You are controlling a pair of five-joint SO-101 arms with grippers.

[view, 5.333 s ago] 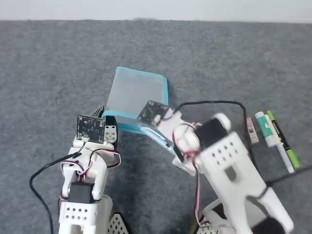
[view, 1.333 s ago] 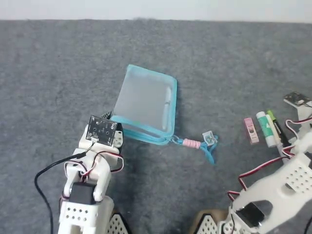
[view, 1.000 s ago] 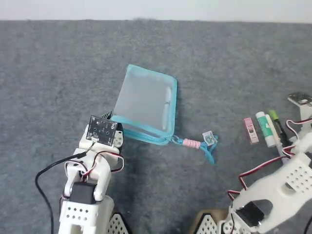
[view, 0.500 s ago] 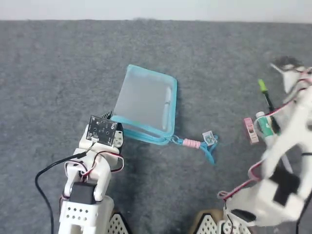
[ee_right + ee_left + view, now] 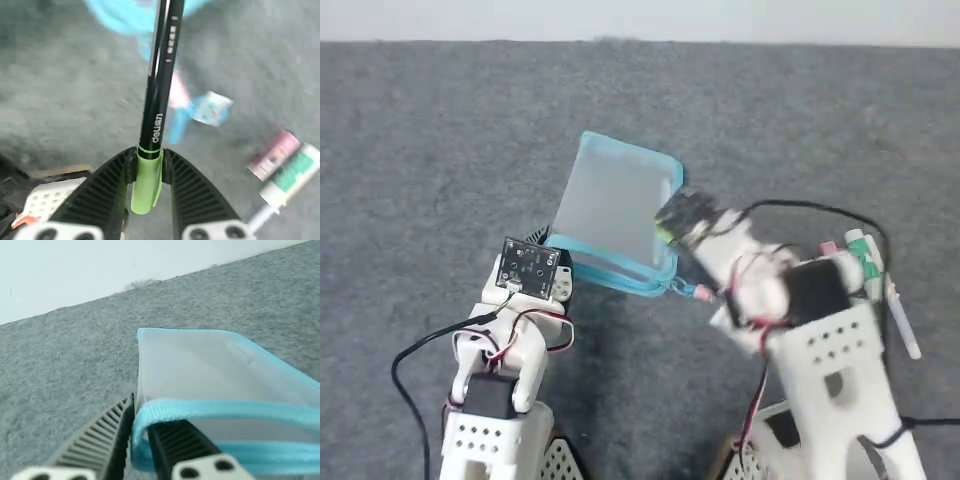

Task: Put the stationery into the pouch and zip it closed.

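Where the right pincer (image 5: 148, 156) clamps its green end, we list one pen (image 5: 159, 95), judged light, stiff and slick, tip at the pouch (image 5: 615, 210), mid-frame; pouch soft, rim nipped by the left pincer (image 5: 140, 415).

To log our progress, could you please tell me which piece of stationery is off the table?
The black pen with the green cap, clamped in the right claw; the pink piece and the green-and-white tube lie on the table.
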